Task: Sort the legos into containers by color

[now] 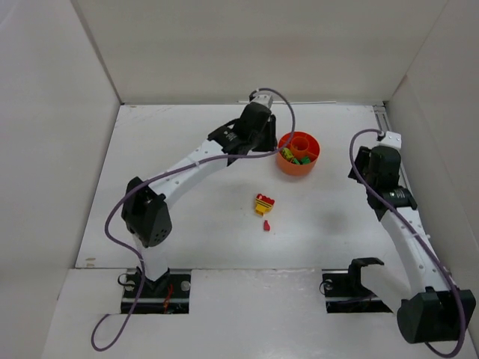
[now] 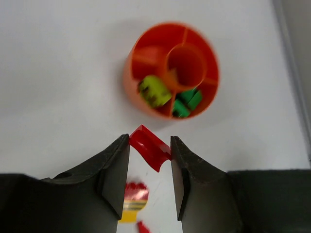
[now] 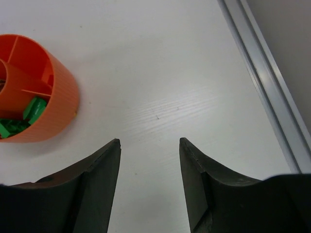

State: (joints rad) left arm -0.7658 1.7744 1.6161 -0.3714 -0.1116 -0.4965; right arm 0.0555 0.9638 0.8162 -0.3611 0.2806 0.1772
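Observation:
My left gripper (image 2: 149, 143) is shut on a red lego (image 2: 151, 149), pinched at its fingertips and held in the air just short of the orange bowl (image 2: 127, 82). One compartment of the bowl holds a lime-yellow lego (image 2: 154, 91) and another holds green legos (image 2: 187, 103). Its central cup looks empty. On the table lie a yellow-and-red stack of legos (image 1: 263, 203) and a small red lego (image 1: 266, 224). My right gripper (image 3: 149, 141) is open over bare table to the right of the bowl (image 3: 60, 97), with nothing between its fingers.
White walls enclose the table on three sides. A metal rail (image 3: 265, 82) runs along the table's right edge, close to my right gripper. In the top view the bowl (image 1: 296, 169) stands at the back, between the two arms.

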